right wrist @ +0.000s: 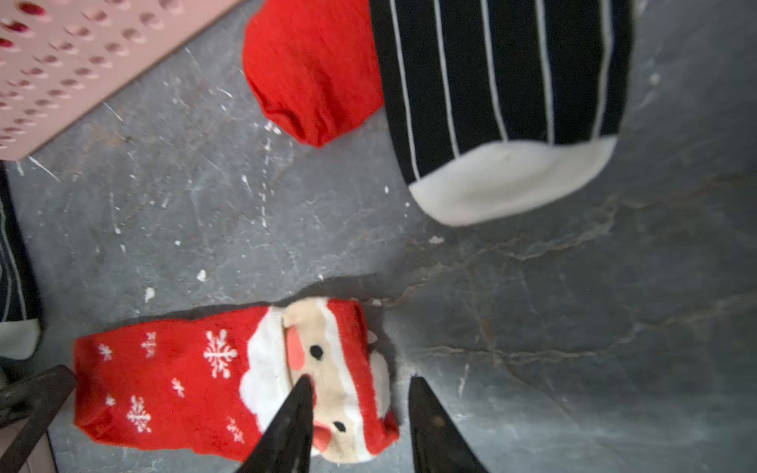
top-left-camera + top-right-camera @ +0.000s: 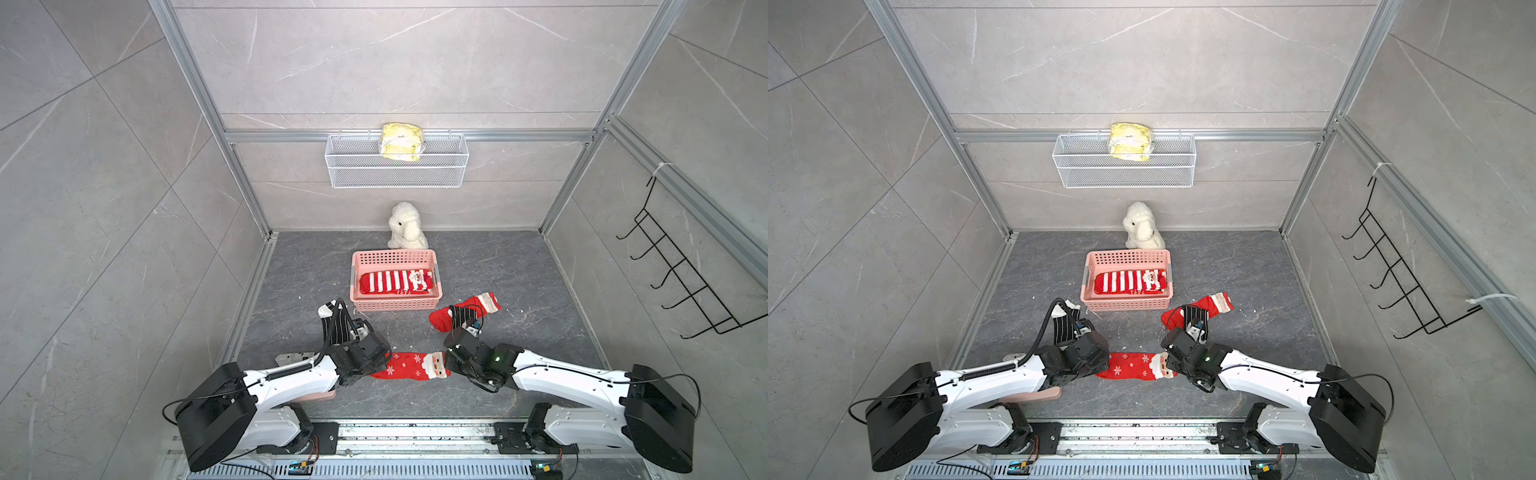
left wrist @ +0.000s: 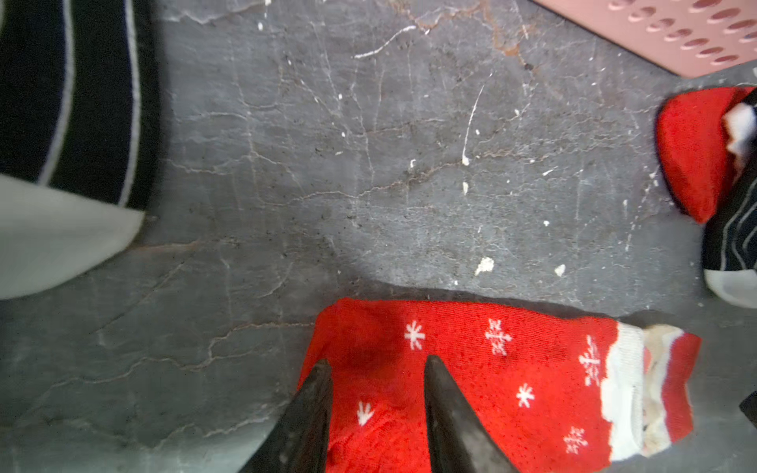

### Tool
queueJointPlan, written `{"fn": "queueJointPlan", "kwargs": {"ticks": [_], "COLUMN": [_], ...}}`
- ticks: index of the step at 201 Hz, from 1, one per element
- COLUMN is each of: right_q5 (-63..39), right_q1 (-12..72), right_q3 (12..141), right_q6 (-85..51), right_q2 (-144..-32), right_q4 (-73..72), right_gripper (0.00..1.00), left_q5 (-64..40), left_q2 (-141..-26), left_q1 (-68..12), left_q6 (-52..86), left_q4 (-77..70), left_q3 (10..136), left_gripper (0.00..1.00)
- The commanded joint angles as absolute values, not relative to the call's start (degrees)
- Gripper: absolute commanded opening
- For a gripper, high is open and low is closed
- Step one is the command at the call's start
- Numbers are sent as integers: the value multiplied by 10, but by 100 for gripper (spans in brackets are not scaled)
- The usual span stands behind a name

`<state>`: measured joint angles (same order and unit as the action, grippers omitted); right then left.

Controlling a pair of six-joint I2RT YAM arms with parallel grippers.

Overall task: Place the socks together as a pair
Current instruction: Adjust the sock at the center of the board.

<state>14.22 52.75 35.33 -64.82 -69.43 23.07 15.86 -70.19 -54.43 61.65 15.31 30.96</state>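
Left gripper [image 3: 377,360], right gripper [image 1: 359,379], one snowflake sock [image 3: 491,368], two black socks [image 3: 94,102] [image 3: 733,233].

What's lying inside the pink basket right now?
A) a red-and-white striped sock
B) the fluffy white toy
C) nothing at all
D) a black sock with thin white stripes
A: in a top view, a red-and-white striped sock lies flat inside the pink basket, while the plush toy sits behind it.

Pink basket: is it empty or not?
Not empty. In both top views a red-and-white striped sock lies inside the basket.
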Motion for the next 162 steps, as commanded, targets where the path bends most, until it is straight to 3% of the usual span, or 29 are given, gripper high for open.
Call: {"fn": "queueJointPlan", "kwargs": {"ticks": [1,59,100,131,162], "right_q5": [199,203,112,41,13], "right_q1": [512,372,218,115,56], "right_q3": [386,432,437,440,442], "right_q6": [-612,-517,-464,-457,-457], "right_q2": [-657,-627,-657,-722,-783], "right_q4": [300,334,290,250,207], "right_gripper": [43,45,45,43,42], "left_q5": [151,135,142,152,149], "left_q2": [-665,-640,-666,-686,-690], "left_q1": [-542,-542,-542,-536,-527], "left_q6": [594,494,382,319,243], "left_q4": [168,235,338,366,338], "left_q3": [318,397,527,586,591], "left_gripper": [40,44,52,98,99]}}
